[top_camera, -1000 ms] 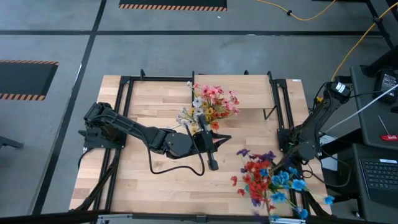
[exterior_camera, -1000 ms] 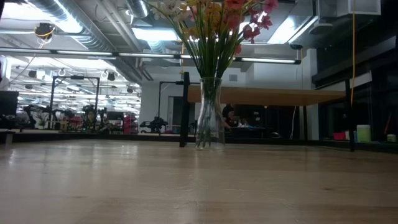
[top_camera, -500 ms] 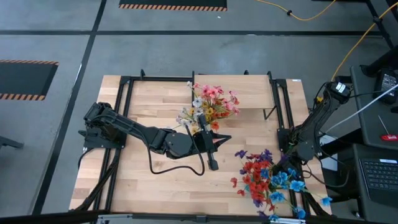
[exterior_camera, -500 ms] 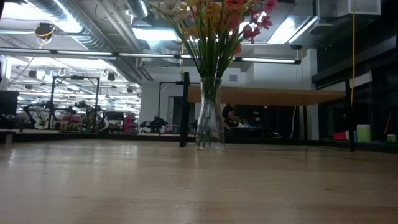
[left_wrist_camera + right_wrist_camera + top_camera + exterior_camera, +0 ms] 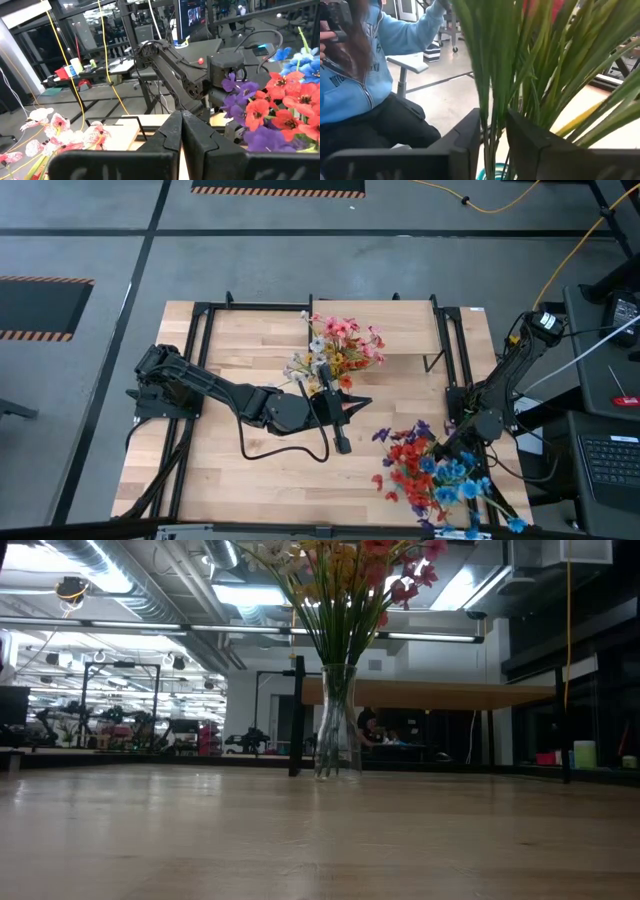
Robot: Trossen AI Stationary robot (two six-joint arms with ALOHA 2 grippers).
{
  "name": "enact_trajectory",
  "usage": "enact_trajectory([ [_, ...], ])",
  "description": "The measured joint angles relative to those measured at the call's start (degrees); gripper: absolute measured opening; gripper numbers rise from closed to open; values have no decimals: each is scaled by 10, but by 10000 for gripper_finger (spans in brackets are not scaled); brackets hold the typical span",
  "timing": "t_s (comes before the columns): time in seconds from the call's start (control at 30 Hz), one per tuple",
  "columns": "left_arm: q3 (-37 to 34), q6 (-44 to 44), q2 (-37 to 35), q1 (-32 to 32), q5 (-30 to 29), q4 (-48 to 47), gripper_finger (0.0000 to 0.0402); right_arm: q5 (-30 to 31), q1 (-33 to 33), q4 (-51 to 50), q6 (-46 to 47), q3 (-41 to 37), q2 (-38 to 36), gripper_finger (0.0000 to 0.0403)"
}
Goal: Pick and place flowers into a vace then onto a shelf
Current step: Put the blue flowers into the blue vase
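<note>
stems of red, blue and purple artificial flowers (image 5: 430, 470) between slightly parted fingers of right gripper (image 5: 462, 442) near table's right front corner, being released. left gripper (image 5: 343, 442) pinched closed, empty, beside clear glass vase of pink and yellow flowers (image 5: 335, 350), steadying nothing.

- High view: even, bright overhead light; the arms cast only faint shadows on the table (image 5: 230, 450).
- Low view: ceiling lights (image 5: 240, 595) glare; the tabletop just before the lens is soft.
- Right wrist view: the stems (image 5: 492, 90) between the fingers (image 5: 465, 145) are blurred.
- Left wrist view: blooms (image 5: 280, 112) past the fingers are sharp.
</note>
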Motion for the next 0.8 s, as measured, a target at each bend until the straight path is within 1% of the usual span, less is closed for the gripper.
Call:
enact_trajectory([
  [0.3,0,-23,0,0,0,-21,4,0,0,-52,32,1,-2,162],
  [0.4,0,-36,0,0,0,-32,7,0,0,-88,32,15,-6,185],
  [0.6,0,-45,0,0,0,-43,6,0,0,-205,33,59,-10,213],
  [0.8,0,-45,0,0,0,-42,2,1,0,-336,82,97,-10,222],
])
